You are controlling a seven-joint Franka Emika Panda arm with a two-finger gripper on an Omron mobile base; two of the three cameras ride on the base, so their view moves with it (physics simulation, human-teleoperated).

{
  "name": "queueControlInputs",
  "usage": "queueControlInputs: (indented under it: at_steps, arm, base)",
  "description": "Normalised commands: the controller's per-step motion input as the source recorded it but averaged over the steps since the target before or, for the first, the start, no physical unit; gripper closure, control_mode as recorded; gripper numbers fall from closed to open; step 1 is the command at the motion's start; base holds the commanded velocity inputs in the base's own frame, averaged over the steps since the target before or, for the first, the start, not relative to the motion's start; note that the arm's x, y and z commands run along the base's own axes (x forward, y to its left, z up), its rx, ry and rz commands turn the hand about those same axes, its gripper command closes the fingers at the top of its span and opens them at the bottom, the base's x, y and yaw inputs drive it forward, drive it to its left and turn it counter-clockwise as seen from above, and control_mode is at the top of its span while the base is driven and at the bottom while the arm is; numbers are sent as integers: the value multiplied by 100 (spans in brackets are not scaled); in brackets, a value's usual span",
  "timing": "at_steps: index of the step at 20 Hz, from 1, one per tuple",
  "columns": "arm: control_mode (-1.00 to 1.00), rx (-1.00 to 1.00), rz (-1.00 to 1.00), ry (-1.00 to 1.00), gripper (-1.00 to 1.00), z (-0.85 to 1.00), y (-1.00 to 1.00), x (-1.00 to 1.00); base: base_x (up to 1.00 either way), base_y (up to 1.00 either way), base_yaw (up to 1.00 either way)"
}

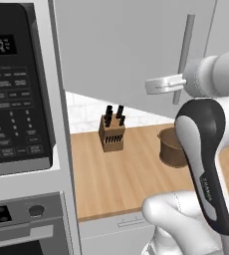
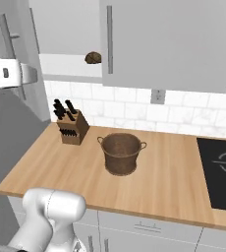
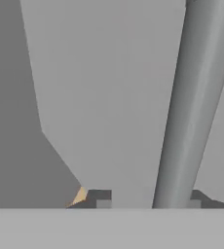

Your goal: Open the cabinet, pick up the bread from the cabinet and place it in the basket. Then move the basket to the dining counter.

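From the right base view the cabinet [image 2: 16,54] stands open, its wide door swung out toward the left edge, and on the white shelf inside sits the bread [image 2: 92,58], a small dark lump near the edge of the closed door [image 2: 169,44]. The left base view shows none of that interior; there the cabinet door faces the camera, with its long silver bar handle [image 1: 183,59] running down it. The hand view, close up, shows that handle as a thick grey bar passing between the two dark fingertips [image 3: 100,198], one tip on each side of it. The gripper [image 1: 162,84] is held level at the bar, jaws part open around it; whether the pads actually press the bar cannot be told. The arm rises from below, bends at a dark elbow and reaches sideways to the door. The basket [image 2: 122,153] stands upright on the wood counter [image 2: 174,187], well apart from the knife block [image 2: 71,125] to its left, and a microwave [image 1: 17,89] is on the left in the left base view.
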Motion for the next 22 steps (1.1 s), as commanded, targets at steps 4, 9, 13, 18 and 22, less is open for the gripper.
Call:
queueControlInputs:
  at_steps: [4, 9, 13, 18, 22]
  arm:
    - [-100, 1, 0, 0, 100, -3, 96, -69]
    - [-100, 28, -1, -3, 100, 0, -78, -88]
    - [-100, 25, -7, 0, 100, 0, -100, -86]
    - [-100, 55, 18, -7, 100, 8, -96, -2]
    - [-100, 63, 45, -5, 100, 15, -55, 28]
  base:
    - [0, 0, 0]
    - [0, 0, 0]
    - [0, 0, 0]
    - [0, 0, 0]
    - [0, 0, 0]
